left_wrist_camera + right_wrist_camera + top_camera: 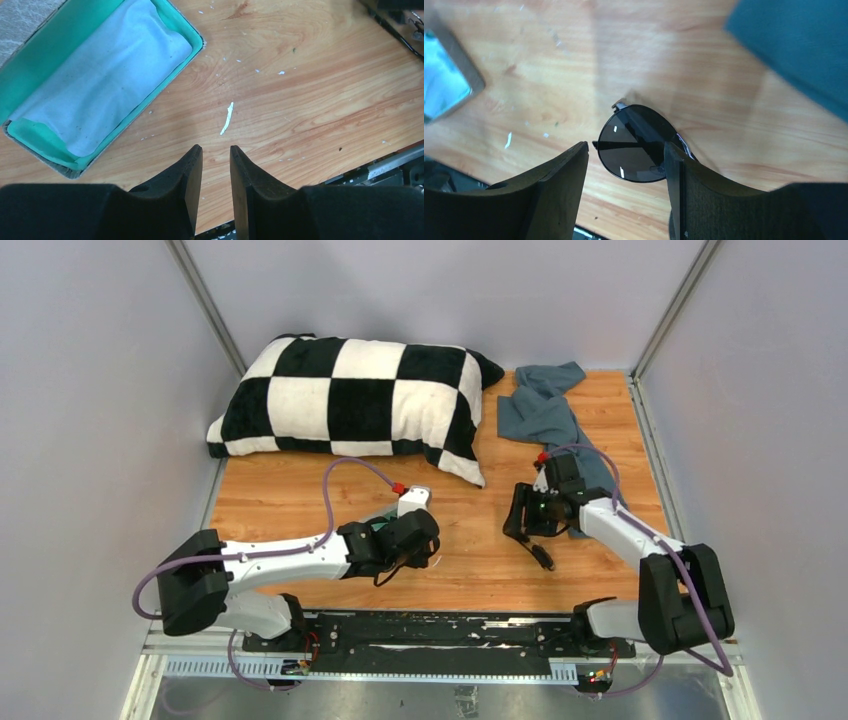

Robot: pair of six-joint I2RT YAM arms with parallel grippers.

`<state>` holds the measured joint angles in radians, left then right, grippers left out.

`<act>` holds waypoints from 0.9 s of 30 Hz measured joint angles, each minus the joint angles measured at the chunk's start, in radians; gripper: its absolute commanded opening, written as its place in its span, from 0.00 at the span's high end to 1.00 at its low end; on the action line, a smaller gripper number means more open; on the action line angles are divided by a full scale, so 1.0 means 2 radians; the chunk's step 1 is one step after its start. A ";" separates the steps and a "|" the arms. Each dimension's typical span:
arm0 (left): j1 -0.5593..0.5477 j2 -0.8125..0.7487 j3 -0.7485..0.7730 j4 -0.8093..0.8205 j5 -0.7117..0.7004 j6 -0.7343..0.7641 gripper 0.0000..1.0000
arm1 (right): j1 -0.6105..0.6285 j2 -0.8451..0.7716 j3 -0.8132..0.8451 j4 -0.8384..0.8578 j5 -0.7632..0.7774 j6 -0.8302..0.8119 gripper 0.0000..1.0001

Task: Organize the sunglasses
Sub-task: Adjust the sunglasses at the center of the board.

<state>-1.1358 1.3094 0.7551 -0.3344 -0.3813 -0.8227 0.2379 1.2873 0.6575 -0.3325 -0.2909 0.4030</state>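
**Position of the task item.** The sunglasses (636, 135) are folded, with one dark lens facing the right wrist camera. They sit at the right-centre of the desk (280, 500), between the fingers of the right end effector (625, 150). They rest on the wood.

**Right end effector.** The jaws stand at a medium spread and straddle the frame. A thin gap shows between the lens and one finger. The other finger overlaps the frame, so contact on that side cannot be confirmed. The item is not yet gripped.

**Left end effector.** The left end effector (216, 150) hovers over bare wood with its jaws narrow and nothing between them. The open case (197, 42) lies just beside it, lined in teal, with a light-blue cloth (100, 85) lying inside it.

**Surroundings.** A checkered pillow (350, 400) lies along the back of the desk. A crumpled blue-grey towel (540, 405) lies at the back right, near the right arm.

**Step in hand (judgement).** The pick-up of the sunglasses for transfer to the case. The case does not yet hold them.

**Next move requires:**
1. Take a firm hold on the frame rather than the lens.
2. Carry the item leftward, well clear of the left arm.
3. Align the long axis of the item with the case before lowering it onto the cloth.
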 measured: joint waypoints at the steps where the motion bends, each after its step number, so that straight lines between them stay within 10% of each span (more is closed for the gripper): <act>1: 0.000 0.003 0.000 0.000 0.001 0.000 0.66 | 0.010 0.000 0.000 -0.001 -0.006 -0.001 0.37; 10: 0.000 0.014 0.002 0.002 0.004 0.002 0.66 | 0.163 -0.006 0.001 -0.070 -0.030 -0.003 0.38; 27: 0.000 0.014 0.001 0.007 0.004 0.002 0.66 | 0.172 -0.263 0.019 -0.220 0.149 0.242 0.50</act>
<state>-1.1358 1.3369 0.7574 -0.3206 -0.3737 -0.8192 0.5827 0.7620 0.6960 -0.7731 0.0078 0.8867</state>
